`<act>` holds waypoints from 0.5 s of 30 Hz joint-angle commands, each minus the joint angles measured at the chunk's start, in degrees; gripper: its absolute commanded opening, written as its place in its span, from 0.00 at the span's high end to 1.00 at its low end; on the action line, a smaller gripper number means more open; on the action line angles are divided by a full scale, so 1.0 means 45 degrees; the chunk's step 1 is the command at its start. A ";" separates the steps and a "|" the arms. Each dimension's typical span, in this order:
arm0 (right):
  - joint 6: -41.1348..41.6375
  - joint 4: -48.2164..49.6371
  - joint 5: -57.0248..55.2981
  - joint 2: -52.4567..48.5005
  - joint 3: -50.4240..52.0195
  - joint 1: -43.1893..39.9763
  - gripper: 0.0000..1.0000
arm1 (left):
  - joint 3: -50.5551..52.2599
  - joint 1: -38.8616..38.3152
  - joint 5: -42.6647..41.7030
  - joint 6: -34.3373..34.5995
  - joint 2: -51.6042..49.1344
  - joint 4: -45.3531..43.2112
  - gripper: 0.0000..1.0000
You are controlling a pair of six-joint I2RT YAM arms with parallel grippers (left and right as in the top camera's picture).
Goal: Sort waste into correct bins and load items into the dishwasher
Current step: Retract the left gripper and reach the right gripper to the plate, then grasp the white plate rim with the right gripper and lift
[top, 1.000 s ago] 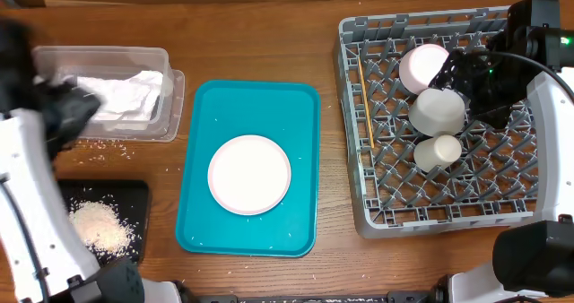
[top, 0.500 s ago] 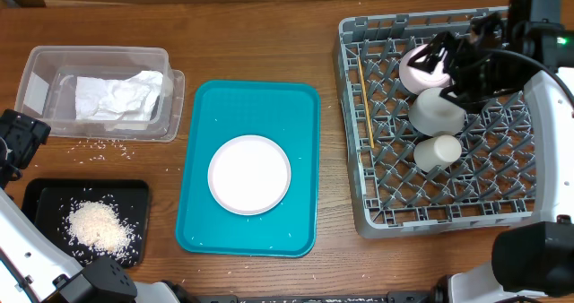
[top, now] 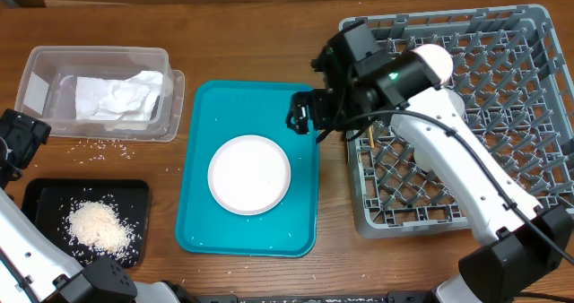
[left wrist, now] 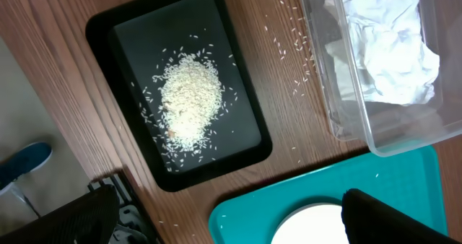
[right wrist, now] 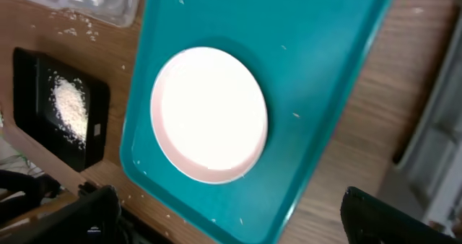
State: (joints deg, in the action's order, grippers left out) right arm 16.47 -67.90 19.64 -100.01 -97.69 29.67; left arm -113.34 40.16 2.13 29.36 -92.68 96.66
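The large pinkish-white plate lies on the teal tray. My right gripper hangs open and empty over the tray's upper right corner, just above and right of the plate. White napkins lie in the clear tub. A heap of rice sits in the black tray. The pink bowl shows in the grey rack; my right arm hides the other dishes there. At the table's left edge my left gripper is open and holds nothing.
Loose rice grains are scattered on the wood between tub and black tray. In the left wrist view the black tray and tub lie below me. The rack's edge borders the right wrist view.
My right arm swung left from over the rack to above the teal tray's upper right corner. My left arm pulled back from the tub to the table's left edge, then stayed.
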 commanded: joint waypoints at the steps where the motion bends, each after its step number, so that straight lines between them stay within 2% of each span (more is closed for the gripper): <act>1: 0.0019 0.0131 -0.0627 -0.0476 -0.0029 0.0452 0.00 | 0.0019 -0.0015 -0.0058 -0.0287 0.0155 0.0024 0.00; 3: 0.0024 0.0175 -0.0738 -0.1044 0.0044 0.0772 0.02 | 0.0019 -0.0015 -0.0058 -0.0287 0.0155 0.0029 0.00; 4: 0.0175 0.0185 -0.0748 -0.1282 0.0063 0.0874 0.06 | 0.0019 -0.0015 -0.0058 -0.0287 0.0155 0.0034 0.00; 8: 0.1200 0.0350 -0.0738 -0.2613 0.0078 0.1326 0.31 | 0.0019 -0.0015 -0.0058 -0.0291 0.0155 0.0029 0.00; 9: 0.1457 0.0607 -0.0733 -0.3293 0.0078 0.1554 0.42 | 0.0019 -0.0015 -0.0058 -0.0287 0.0155 0.0029 0.00; 11: 0.1749 0.1112 -0.0748 -0.4274 0.0078 0.1865 0.51 | 0.0019 -0.0015 -0.0058 -0.0287 0.0155 0.0029 0.00; 15: 0.1739 0.1705 -0.0840 -0.5479 0.0078 0.2055 0.52 | 0.0019 -0.0015 -0.0058 -0.0291 0.0155 0.0029 0.00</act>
State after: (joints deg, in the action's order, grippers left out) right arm 23.40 -60.93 16.45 -121.97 -97.45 38.44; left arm -113.34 40.16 2.11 29.36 -92.68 96.66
